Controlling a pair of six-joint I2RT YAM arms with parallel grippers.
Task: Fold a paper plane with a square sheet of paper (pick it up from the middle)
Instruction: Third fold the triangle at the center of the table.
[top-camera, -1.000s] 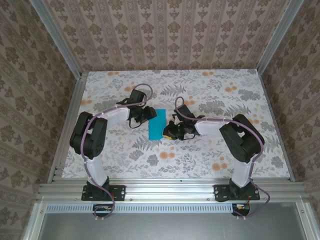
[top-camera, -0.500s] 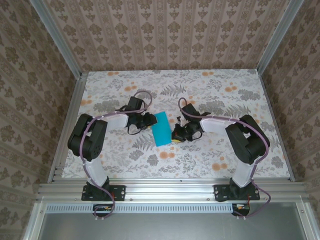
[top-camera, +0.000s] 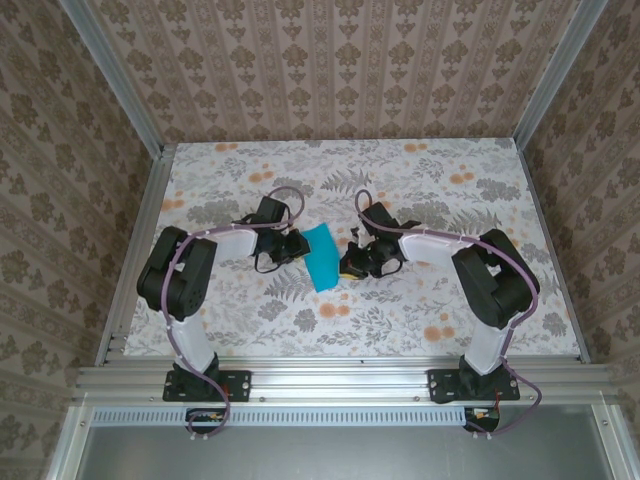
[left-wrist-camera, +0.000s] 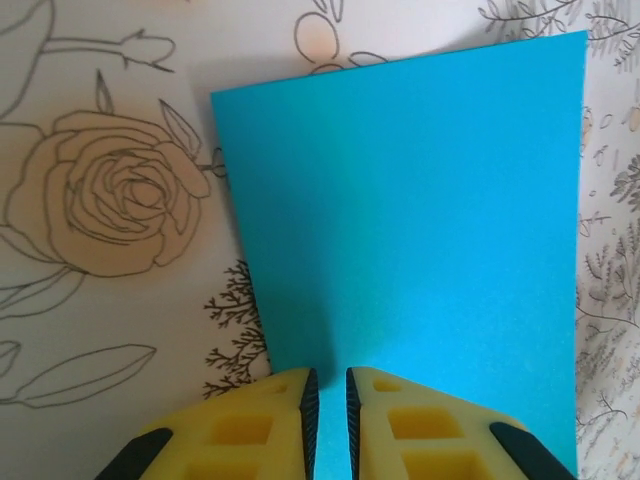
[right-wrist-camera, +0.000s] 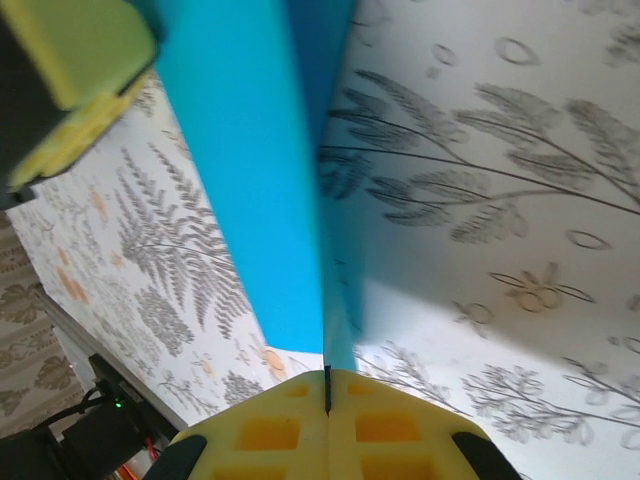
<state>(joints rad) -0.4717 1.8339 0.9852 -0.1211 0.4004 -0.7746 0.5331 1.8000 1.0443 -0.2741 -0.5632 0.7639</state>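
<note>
Both arms have shifted in the last second, and the sheet of paper (top-camera: 322, 257) now tilts up off the table (top-camera: 450, 300) mid-surface. The left gripper (left-wrist-camera: 328, 382) is part open over the sheet and the right gripper (right-wrist-camera: 327, 378) pinches an edge, so creasing looks ready to begin.

Bench (top-camera: 400, 310) covered in pale floral print with orange and grey blooms, walls (top-camera: 340, 60) in brown damask wallpaper, aluminium frame rails (top-camera: 340, 375), soft even light

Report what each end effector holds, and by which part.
Only the right end effector grips the square sheet of paper, by one edge; the left end effector holds nothing.
</note>
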